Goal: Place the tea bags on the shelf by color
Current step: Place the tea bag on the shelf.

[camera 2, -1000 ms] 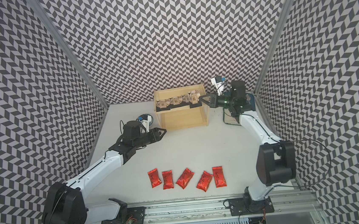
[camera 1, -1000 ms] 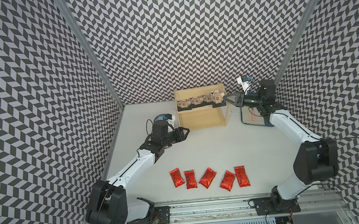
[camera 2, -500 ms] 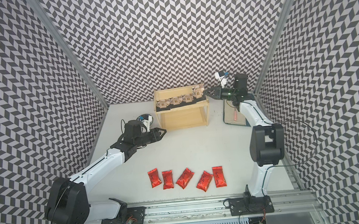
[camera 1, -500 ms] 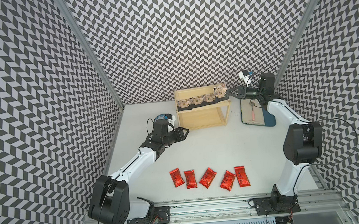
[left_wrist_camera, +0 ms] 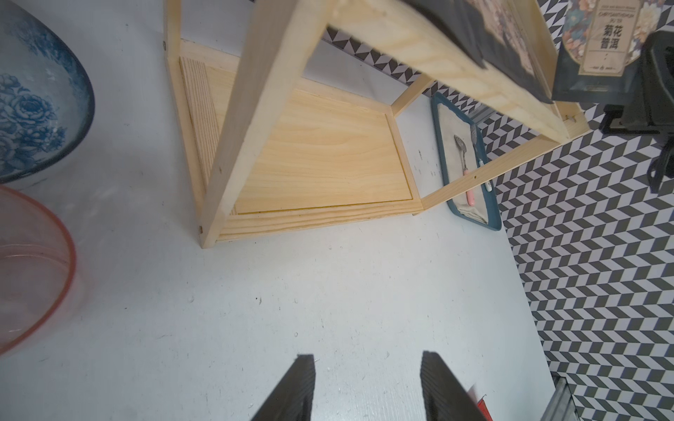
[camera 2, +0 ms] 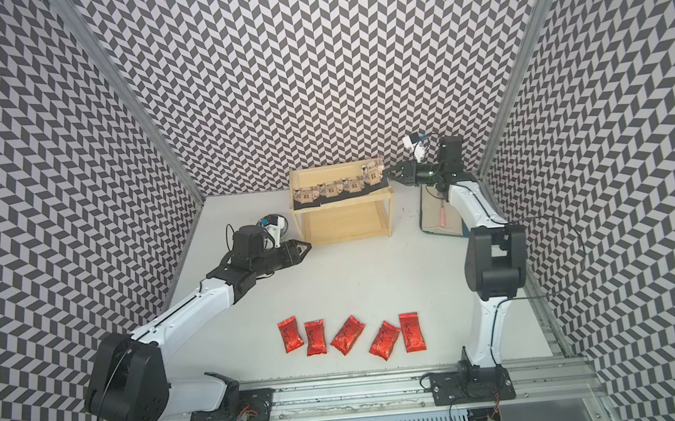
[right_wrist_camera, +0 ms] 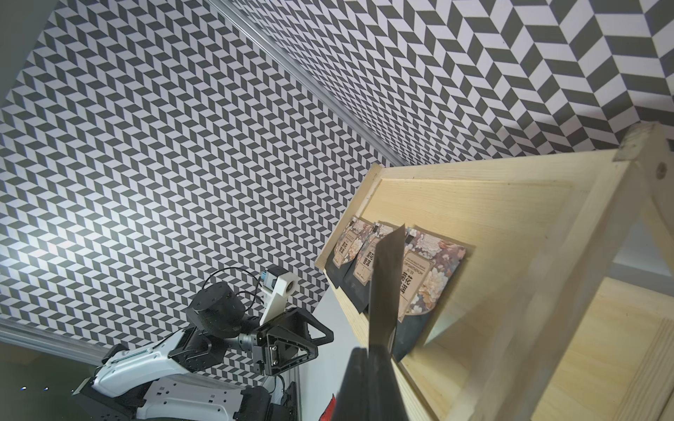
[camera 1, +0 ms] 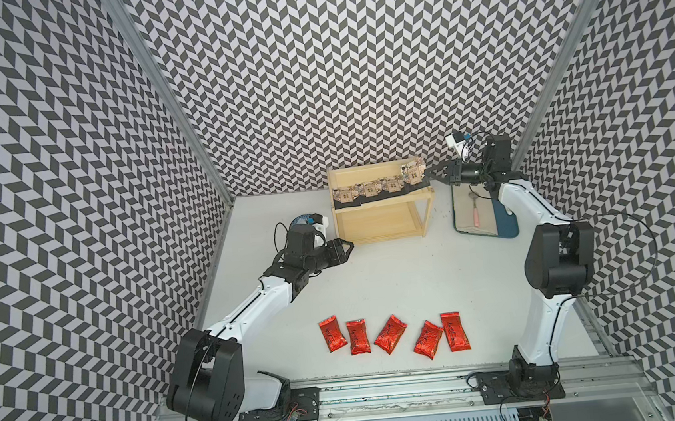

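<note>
The pale wood shelf point(camera 1: 386, 238) stands at the back of the table. Three black tea bags point(camera 1: 368, 189) lie in a row on its top tier, also in the right wrist view point(right_wrist_camera: 434, 269). My right gripper point(camera 1: 432, 172) is shut on a fourth black tea bag point(camera 1: 412, 173), held upright over the top tier's right end; the right wrist view shows that bag edge-on point(right_wrist_camera: 386, 277). Several red tea bags point(camera 1: 390, 334) lie in a row near the table's front. My left gripper point(camera 1: 347, 246) hovers open and empty left of the shelf's lower tier point(left_wrist_camera: 321, 160).
A blue tray point(camera 1: 507, 223) holding a pink-handled spoon point(camera 1: 476, 217) lies right of the shelf, under my right arm. A blue-and-white bowl point(left_wrist_camera: 33, 109) and a clear pink bowl point(left_wrist_camera: 29, 269) sit left of the shelf, close to my left wrist.
My right arm has risen, its elbow swinging up, and kept the black tea bag at the top tier's right end. The left arm has stayed still.
</note>
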